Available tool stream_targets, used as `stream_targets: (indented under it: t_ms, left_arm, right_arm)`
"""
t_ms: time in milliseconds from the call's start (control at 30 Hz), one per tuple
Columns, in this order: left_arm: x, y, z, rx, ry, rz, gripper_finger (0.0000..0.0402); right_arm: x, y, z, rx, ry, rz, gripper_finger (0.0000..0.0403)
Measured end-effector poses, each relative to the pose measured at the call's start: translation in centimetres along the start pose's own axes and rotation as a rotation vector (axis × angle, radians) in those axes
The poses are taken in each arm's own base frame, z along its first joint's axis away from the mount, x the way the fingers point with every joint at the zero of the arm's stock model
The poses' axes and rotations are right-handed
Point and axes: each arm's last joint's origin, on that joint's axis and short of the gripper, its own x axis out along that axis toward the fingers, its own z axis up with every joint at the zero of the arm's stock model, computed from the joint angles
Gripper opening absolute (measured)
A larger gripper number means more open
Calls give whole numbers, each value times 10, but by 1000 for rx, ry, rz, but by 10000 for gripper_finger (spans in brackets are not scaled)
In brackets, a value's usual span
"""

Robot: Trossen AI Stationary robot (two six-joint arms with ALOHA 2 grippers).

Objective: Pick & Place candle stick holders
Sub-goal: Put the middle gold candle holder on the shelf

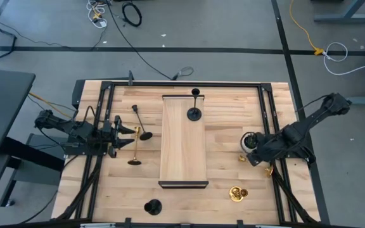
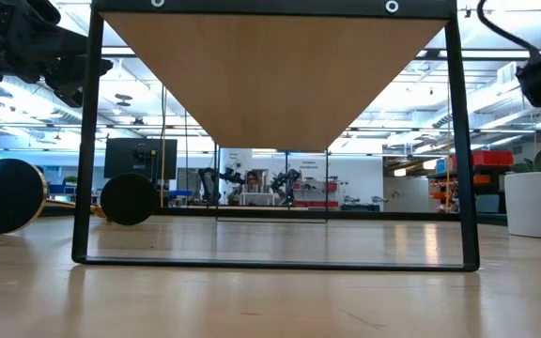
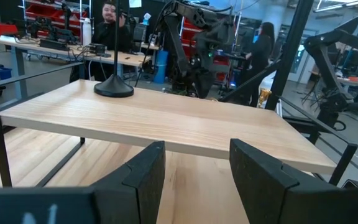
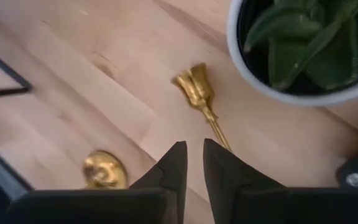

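The table (image 1: 227, 190) carries in its middle a raised wooden shelf (image 1: 184, 139) on a thin black frame. On the far end of the shelf one black holder (image 1: 194, 113) stands upright. The left arm reaches in from the left edge, and the left gripper (image 1: 115, 135) hangs beside the shelf with its jaws apart and nothing between them; in the left wrist view its fingers (image 3: 145, 171) point toward the shelf edge. Just beside this gripper a second black holder (image 1: 140, 123) and a gold holder (image 1: 134, 147) lie on their sides on the table. A third black holder (image 1: 152, 206) is near the front edge, left of the shelf. The right arm comes from the right side, and the right gripper (image 4: 191, 163) is low over the table next to a white pot (image 1: 249, 140) with a green plant. Its jaws are almost together, with only a thin gap, right at the stem of a lying gold holder (image 4: 199, 93), but I cannot tell if they touch it. Another gold holder (image 1: 237, 194) stands near the front right.
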Motion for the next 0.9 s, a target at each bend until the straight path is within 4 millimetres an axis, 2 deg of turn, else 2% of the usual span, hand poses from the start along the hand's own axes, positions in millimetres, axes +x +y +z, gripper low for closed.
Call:
stream_targets:
  t_ms: [133,233,467,900]
  left_arm:
    - [0,0,0,0,0,0,181]
    - [0,0,0,0,0,2,181]
    - [0,0,0,0,0,4,181]
    - [0,0,0,0,0,4,181]
  right_arm:
    - [13,5,-4,-64,107,-95,39]
    - [19,8,-3,-101,82,-131,34]
    - [32,11,-7,-95,179,-222,28]
    - [36,18,-7,-75,184,-179,29]
